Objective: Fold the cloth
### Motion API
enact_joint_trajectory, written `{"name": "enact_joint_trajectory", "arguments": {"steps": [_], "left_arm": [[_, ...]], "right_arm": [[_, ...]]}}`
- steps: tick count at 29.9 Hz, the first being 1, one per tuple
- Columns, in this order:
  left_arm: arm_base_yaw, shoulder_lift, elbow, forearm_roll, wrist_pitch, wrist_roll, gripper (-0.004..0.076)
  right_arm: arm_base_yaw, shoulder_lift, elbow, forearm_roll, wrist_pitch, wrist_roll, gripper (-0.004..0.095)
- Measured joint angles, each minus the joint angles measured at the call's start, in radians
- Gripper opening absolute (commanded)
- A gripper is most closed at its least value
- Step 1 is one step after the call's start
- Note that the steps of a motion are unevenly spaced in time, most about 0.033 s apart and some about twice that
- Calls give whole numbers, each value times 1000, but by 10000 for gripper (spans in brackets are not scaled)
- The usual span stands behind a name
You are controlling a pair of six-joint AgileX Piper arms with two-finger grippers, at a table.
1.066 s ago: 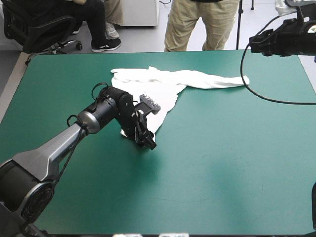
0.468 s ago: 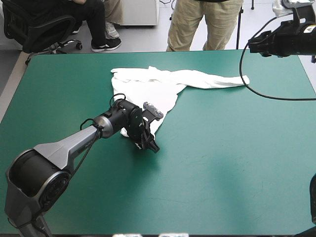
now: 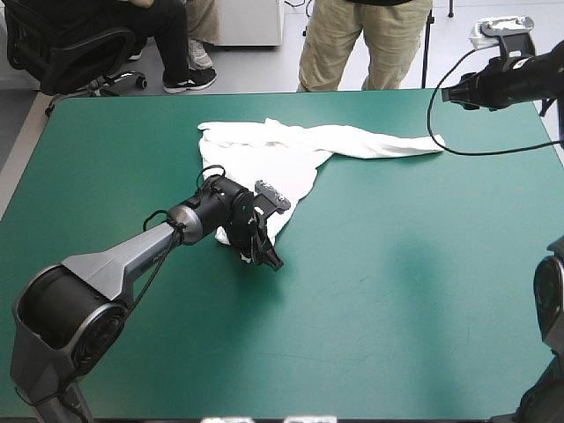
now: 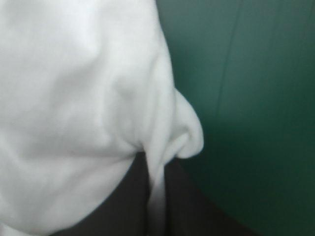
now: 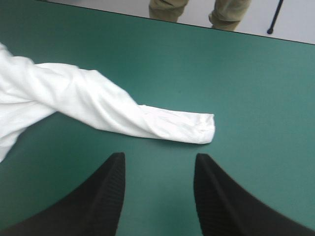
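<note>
The white T-shirt (image 3: 273,159) lies crumpled on the far half of the table. One long strip of it runs right to an end (image 3: 434,143), and a pointed corner faces the near side. My left gripper (image 3: 264,254) is down on that near corner. In the left wrist view its black fingers (image 4: 118,209) are all but shut, with a fold of the T-shirt (image 4: 74,98) pinched between them. My right gripper (image 3: 451,88) hangs raised over the far right corner. It stands open (image 5: 160,160) just short of the strip's end (image 5: 197,129), touching nothing.
The teal-green table cover (image 3: 397,291) carries only the T-shirt, whose far hem lies close to the table's far edge (image 3: 264,94).
My left arm has reached farther over the near corner of the T-shirt and its fingers have come together on the cloth. The right arm has tilted a little; its fingers stay apart.
</note>
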Motion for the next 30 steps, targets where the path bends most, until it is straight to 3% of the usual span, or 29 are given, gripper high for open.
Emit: {"name": "enact_joint_trajectory", "arguments": {"steps": [4, 10, 21, 26, 28, 30], "left_arm": [[0, 0, 0, 0, 2, 0, -9], [0, 1, -1, 0, 4, 0, -9], [0, 1, -2, 0, 5, 0, -9], [0, 1, -2, 0, 5, 0, -9], [0, 1, -2, 0, 5, 0, -9], [0, 1, -2, 0, 5, 0, -9]], "right_arm": [[0, 111, 3, -48, -98, 39, 438], [0, 262, 4, -82, -185, 102, 579], [0, 423, 6, -42, -330, 131, 576], [0, 470, 4, -4, -357, 130, 447], [1, 486, 4, 21, -356, 115, 325], [5, 491, 2, 32, -354, 97, 111]]}}
